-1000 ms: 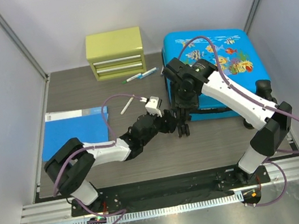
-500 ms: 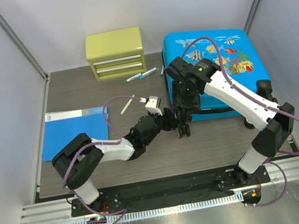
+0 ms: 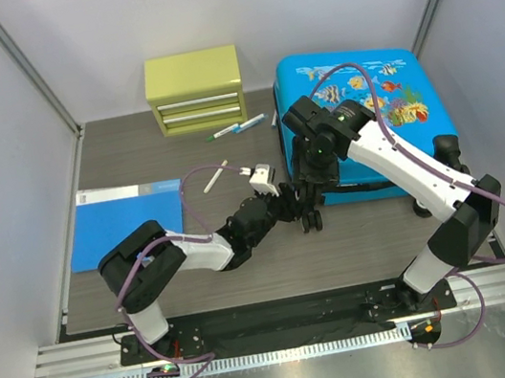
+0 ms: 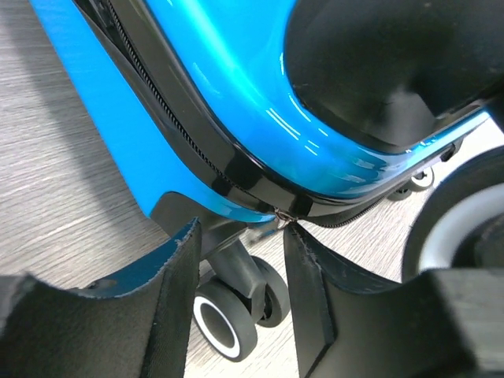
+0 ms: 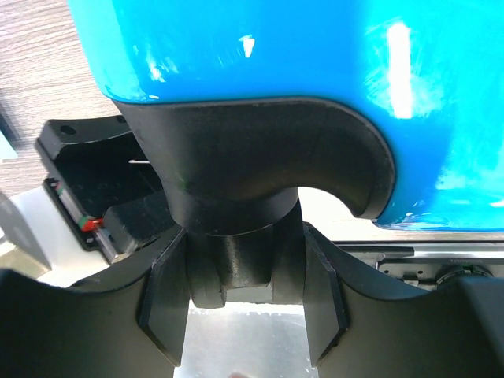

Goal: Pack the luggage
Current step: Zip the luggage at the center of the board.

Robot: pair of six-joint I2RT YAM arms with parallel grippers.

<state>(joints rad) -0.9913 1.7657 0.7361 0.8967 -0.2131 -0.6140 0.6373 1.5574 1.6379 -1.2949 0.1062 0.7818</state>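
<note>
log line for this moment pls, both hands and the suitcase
luggage: closed, flat on table | left hand: open, jaws either side of zipper pull | right hand: shut on wheel housing

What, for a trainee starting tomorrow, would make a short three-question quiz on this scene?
1. True or false: the large bright-blue fish-print hard-shell suitcase lies with its lid open.
2. What sits between the fingertips of the left hand? A: small metal zipper pull; B: white pen; C: drawer handle.
3. Fill in: the black plastic wheel mount is clamped by the ___ hand.
Key: 1 false; 2 A; 3 right hand.
</note>
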